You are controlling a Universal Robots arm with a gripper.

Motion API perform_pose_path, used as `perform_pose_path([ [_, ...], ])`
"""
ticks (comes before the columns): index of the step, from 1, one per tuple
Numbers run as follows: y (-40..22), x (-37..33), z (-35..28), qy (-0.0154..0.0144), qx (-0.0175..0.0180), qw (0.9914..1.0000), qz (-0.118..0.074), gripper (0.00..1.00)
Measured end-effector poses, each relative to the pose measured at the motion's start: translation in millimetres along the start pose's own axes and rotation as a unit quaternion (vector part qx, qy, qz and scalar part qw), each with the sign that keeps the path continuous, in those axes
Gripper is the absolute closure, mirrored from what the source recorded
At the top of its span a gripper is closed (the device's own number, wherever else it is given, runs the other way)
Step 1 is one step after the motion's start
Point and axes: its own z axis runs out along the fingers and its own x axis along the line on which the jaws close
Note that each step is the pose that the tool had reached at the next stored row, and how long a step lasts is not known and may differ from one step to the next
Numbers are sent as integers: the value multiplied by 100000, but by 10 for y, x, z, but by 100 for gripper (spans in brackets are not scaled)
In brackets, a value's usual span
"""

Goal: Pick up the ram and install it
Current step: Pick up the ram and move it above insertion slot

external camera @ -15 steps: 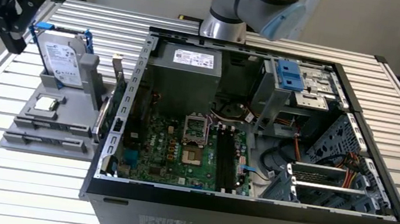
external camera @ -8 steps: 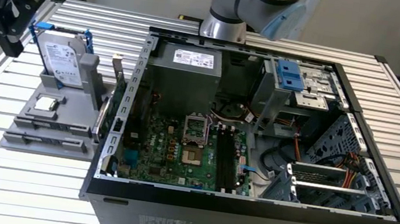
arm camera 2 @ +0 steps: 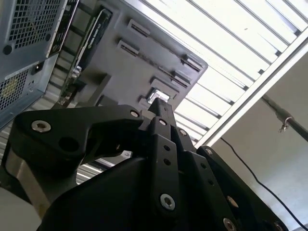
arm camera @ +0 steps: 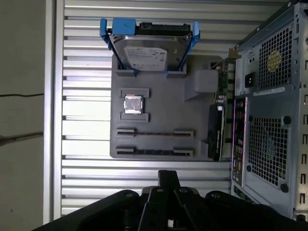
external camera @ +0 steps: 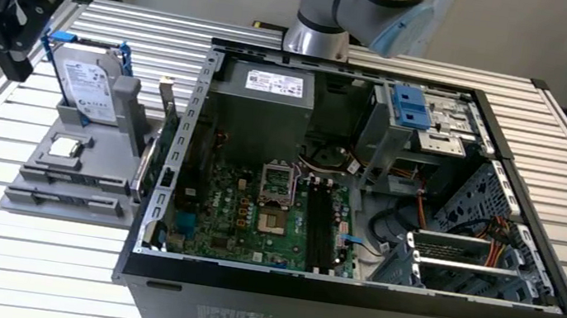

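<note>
Fingers [arm camera: 168, 177] closed (empty), one hard drive [arm camera: 147, 50], one chip [arm camera: 133, 104]

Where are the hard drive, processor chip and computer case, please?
hard drive [arm camera: 149, 50], first wrist view, labelled top face
processor chip [arm camera: 133, 104], first wrist view, silver lid
computer case [arm camera: 269, 144], first wrist view, rear grille

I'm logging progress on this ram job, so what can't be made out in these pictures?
The ram: in the first wrist view the gray tray's two long holders show thin dark lines, too slim to tell a stick from an empty groove.
The motherboard slots, exterior view: small and dark, filled or empty unclear.
The gripper, exterior view: cut off by the left edge.
</note>
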Motion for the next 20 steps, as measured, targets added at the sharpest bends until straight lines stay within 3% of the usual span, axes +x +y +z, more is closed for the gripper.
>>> perform_pose_path([
  [20, -35, 0, -1, -5, -3, 100000, 3, 100],
])
